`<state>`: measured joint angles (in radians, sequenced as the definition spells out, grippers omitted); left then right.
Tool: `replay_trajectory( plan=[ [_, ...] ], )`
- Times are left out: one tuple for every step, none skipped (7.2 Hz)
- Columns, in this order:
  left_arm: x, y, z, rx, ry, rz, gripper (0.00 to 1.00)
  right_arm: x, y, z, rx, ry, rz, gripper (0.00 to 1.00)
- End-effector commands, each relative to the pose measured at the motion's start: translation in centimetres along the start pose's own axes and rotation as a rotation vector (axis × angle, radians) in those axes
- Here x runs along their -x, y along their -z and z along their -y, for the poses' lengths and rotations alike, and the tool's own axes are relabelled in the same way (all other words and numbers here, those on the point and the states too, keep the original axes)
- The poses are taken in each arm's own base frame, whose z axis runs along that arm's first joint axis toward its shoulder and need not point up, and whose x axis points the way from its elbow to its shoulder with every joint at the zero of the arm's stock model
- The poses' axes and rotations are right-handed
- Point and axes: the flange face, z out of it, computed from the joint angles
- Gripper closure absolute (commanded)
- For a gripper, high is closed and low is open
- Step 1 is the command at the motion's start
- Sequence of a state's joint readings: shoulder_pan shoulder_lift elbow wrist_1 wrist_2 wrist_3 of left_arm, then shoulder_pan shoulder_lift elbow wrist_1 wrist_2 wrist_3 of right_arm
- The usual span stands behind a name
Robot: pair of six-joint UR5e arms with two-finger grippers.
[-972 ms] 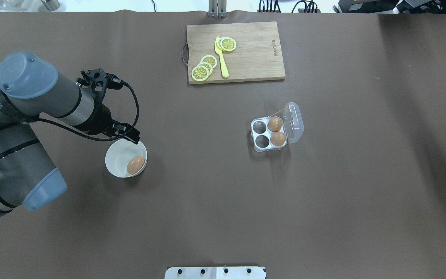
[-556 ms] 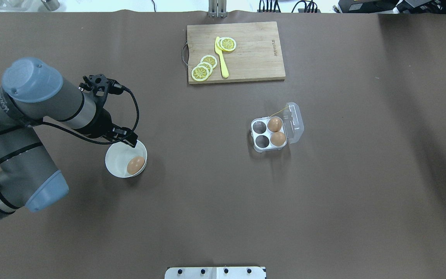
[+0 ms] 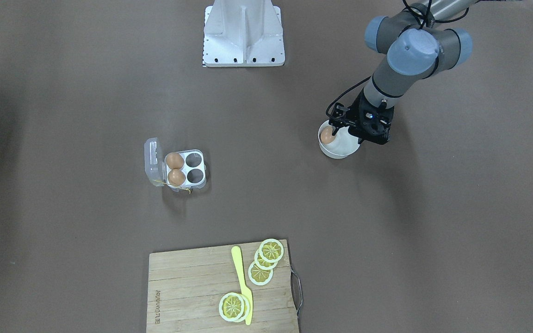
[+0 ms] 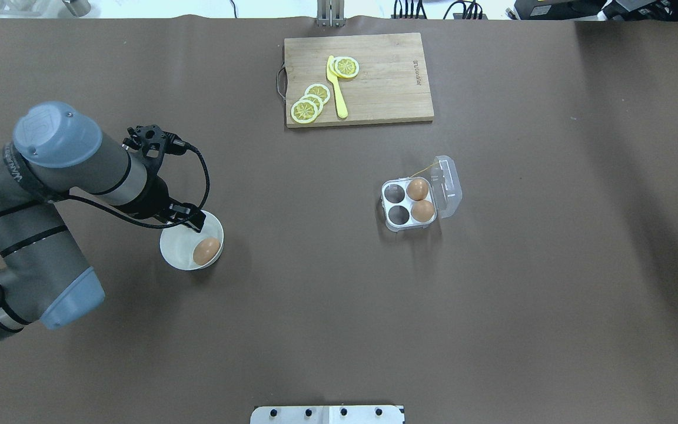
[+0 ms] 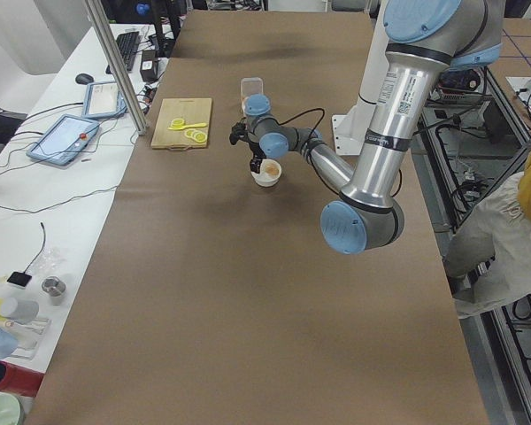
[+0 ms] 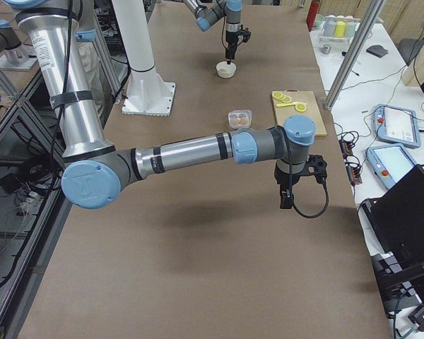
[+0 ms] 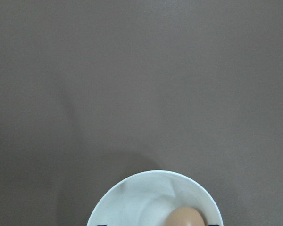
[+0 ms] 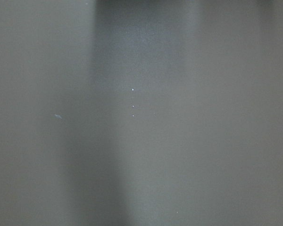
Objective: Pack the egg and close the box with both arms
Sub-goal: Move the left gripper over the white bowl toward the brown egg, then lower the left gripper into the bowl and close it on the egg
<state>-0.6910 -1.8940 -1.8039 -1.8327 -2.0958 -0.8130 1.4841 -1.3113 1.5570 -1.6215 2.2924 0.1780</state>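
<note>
A light-brown egg [image 4: 206, 251] lies in a round white bowl [image 4: 174, 250] at the table's left. My left gripper [image 4: 190, 220] hangs over the bowl's far rim, jaws open and empty, just beside the egg [image 3: 326, 135]. In the left wrist view the egg [image 7: 185, 217] and the bowl [image 7: 132, 186] sit at the bottom edge. The clear box [image 4: 391, 224] stands mid-table with its lid [image 4: 449, 184] open; two eggs [image 4: 417, 189] fill its right cells and its left cells are empty. My right gripper [image 6: 286, 201] shows only in the exterior right view, empty above the table, and I cannot tell whether it is open or closed.
A wooden cutting board [image 4: 386, 82] with lemon slices [image 4: 309, 105] and a yellow knife [image 4: 338, 88] lies at the far middle. The white base stand [image 3: 243, 32] is at the robot's edge. A person stands by the table in the exterior left view [image 5: 513, 230].
My left arm has swung slightly, and its gripper has come down closer to the bowl's rim beside the egg. The egg, the box and the board have not moved.
</note>
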Motion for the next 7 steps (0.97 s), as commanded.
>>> replay_trajectory(
  plan=[
    [0.0,-0.1,-0.3,0.003,-0.002,0.000,0.22,0.2,-0.2,0.0,0.003,0.003,0.000,0.00],
    [-0.4,-0.7,-0.7,0.014,-0.009,-0.003,0.22,0.1,-0.2,0.0,0.002,0.003,-0.002,0.00],
    [-1.0,-1.4,-1.2,0.028,-0.018,-0.004,0.22,0.2,-0.2,0.0,0.003,0.003,0.000,0.00],
    [-1.5,-2.2,-1.8,0.036,-0.028,0.003,0.22,0.5,0.0,0.3,-0.001,0.008,0.001,0.00],
    [-1.5,-2.5,-1.9,0.032,-0.029,0.012,0.22,0.6,-0.2,0.2,0.003,0.010,-0.002,0.00],
    [-1.5,-2.8,-1.8,0.036,-0.028,0.015,0.22,0.8,-0.1,0.3,0.000,0.010,0.003,0.00],
    [-1.6,-3.0,-1.7,0.037,-0.029,0.015,0.22,0.6,-0.3,0.1,0.003,0.007,-0.001,0.00]
  ],
)
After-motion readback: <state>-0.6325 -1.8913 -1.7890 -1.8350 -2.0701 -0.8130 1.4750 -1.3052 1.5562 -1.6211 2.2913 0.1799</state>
